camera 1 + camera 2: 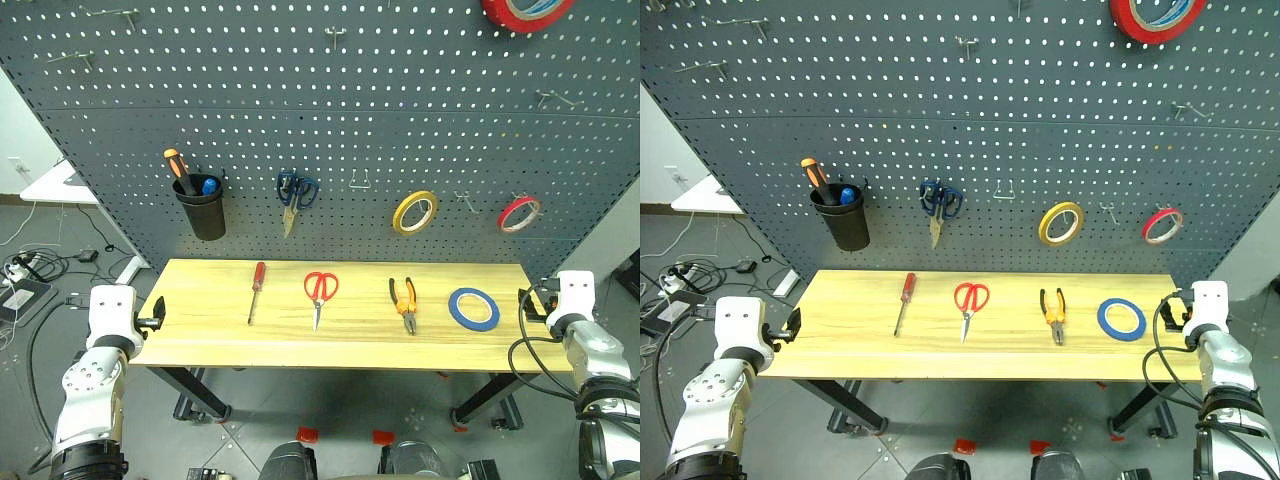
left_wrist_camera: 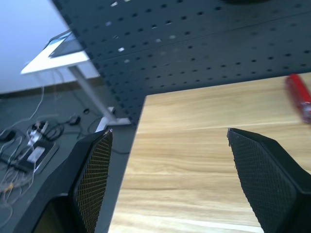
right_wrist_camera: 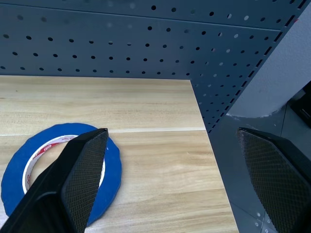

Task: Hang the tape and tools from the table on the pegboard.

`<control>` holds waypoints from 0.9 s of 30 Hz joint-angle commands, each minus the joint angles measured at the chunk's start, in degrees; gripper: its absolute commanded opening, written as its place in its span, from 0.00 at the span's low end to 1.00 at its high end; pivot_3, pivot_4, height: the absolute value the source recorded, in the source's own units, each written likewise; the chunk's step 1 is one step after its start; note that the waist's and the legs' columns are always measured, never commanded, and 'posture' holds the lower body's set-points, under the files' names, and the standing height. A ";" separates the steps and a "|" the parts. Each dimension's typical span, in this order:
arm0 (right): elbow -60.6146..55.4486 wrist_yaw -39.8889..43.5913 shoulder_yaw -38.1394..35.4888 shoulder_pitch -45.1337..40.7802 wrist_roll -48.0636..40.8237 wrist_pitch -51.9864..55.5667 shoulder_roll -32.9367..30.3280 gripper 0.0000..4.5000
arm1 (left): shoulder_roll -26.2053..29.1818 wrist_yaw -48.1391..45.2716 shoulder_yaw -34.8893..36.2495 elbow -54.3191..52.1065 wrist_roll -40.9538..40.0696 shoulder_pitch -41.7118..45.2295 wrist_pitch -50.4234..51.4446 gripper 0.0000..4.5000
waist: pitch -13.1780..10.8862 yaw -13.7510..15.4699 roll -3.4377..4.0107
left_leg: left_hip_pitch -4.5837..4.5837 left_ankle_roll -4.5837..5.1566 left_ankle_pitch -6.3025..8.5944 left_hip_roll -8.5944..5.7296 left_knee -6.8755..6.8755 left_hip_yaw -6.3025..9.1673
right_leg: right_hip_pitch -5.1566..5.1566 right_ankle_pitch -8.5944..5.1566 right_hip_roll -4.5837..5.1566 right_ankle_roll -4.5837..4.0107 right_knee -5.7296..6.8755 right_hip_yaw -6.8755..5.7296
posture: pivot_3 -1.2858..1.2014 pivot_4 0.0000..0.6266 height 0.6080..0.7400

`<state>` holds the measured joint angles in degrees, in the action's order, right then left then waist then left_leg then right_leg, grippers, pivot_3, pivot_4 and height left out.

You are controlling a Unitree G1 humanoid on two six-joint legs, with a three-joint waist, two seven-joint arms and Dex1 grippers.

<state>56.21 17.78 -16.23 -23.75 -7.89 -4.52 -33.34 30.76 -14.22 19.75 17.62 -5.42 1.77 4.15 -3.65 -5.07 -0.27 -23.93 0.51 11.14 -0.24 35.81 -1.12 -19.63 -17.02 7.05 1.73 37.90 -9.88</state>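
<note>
On the wooden table (image 1: 200, 340), four items lie flat in a row, well apart from each other: red-handled screwdriver (image 1: 256, 291) nearest the robot's left, then red-handled scissors (image 1: 319, 295) w/ blades pointing toward the robot, then orange-and-black pliers (image 1: 404, 304), then blue tape ring (image 1: 473, 308) nearest the right end; none on the pegboard (image 1: 330, 120) yet. Behind the table the pegboard carries a black cup (image 1: 203, 212) w/ an orange-and-black screwdriver (image 1: 178, 169) sticking out, blue-handled scissors (image 1: 296, 196) hanging, a yellow tape ring (image 1: 414, 211), a small red tape ring (image 1: 519, 212), and a bigger red roll (image 1: 527, 11) at the top edge; a few bare metal hooks (image 1: 361, 182) between them. Left gripper (image 2: 167, 182) sits at the table's left end, fingers spread wide, nothing between them, over bare planks; screwdriver handle off to the side. Right gripper (image 3: 175, 182) at the table's right end, fingers also spread wide and empty; one finger (image 3: 85, 174) is in front of the blue ring in the wrist view; contact can't be told.
</note>
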 commanded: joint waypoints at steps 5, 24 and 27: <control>-1.19 0.11 -0.60 -1.57 -0.29 -1.31 -0.85 1.00 | 1.23 0.00 -0.06 -0.67 0.93 0.40 -1.46 0.88 | 0.00 -0.01 0.00 | 0.00 0.00 0.00 0.00 0.00 0.00 | 0.01 0.00 0.00 0.00 0.01 0.00 | 0.45 0.00 1.00; -45.84 11.26 12.38 12.01 0.34 26.09 1.86 1.00 | -2.17 -5.98 -13.48 -21.76 2.83 2.13 13.55 0.88 | -3.81 0.38 0.43 | 0.01 0.01 0.01 0.04 0.14 0.11 | -0.20 0.00 0.00 0.01 0.03 0.09 | 0.42 0.24 1.00; -48.16 12.13 14.35 10.48 1.17 31.20 1.18 1.00 | -2.36 -12.83 -19.04 -22.72 1.14 6.65 12.77 0.88 | -5.47 0.42 0.38 | -0.19 0.08 -0.03 0.04 0.13 -0.04 | -0.36 0.00 -0.03 0.01 0.07 0.17 | 0.41 0.32 1.00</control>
<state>11.16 29.27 -2.47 -12.17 -6.95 23.98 -31.23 27.92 -23.69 3.08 -2.33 -3.75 6.57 17.43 -9.12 -4.65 0.11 -24.28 0.86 10.95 -0.21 35.93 -1.26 -20.00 -17.01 7.02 1.74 38.01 -9.67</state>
